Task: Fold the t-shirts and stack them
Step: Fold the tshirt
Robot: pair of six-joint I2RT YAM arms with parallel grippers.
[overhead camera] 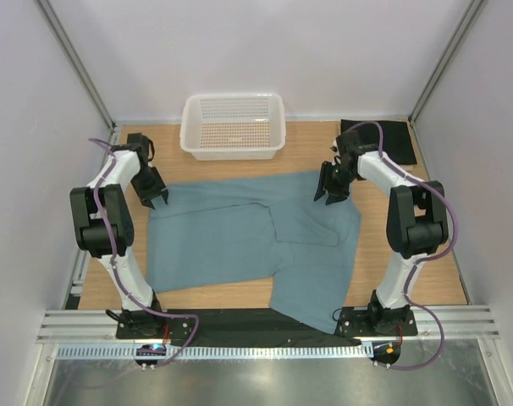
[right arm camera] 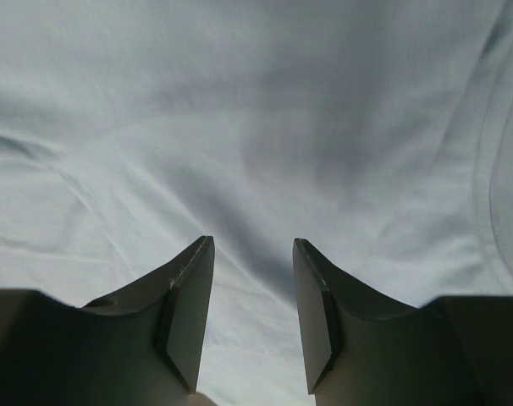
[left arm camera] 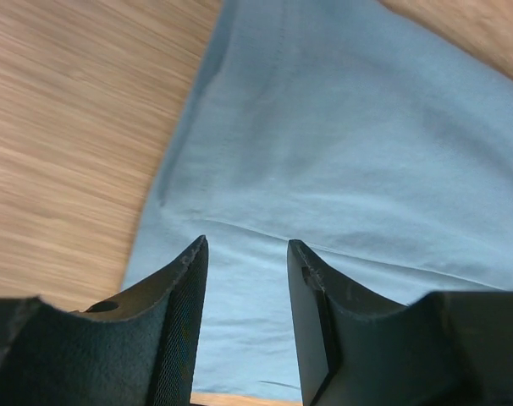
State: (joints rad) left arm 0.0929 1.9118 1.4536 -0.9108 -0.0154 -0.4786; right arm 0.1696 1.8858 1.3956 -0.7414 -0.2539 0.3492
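The dusty teal-blue t-shirt lies partly folded across the middle of the wooden table, one part hanging over the near edge. My left gripper is open and empty just above the shirt's far left corner; the left wrist view shows the cloth under it. My right gripper is open and empty over the shirt's far right edge, with pale cloth filling the right wrist view below it. A folded black t-shirt lies at the far right corner. The cream-beige shirt is out of view.
A white plastic mesh basket stands at the far middle of the table. Bare wood lies left of the shirt. White walls enclose the table on three sides.
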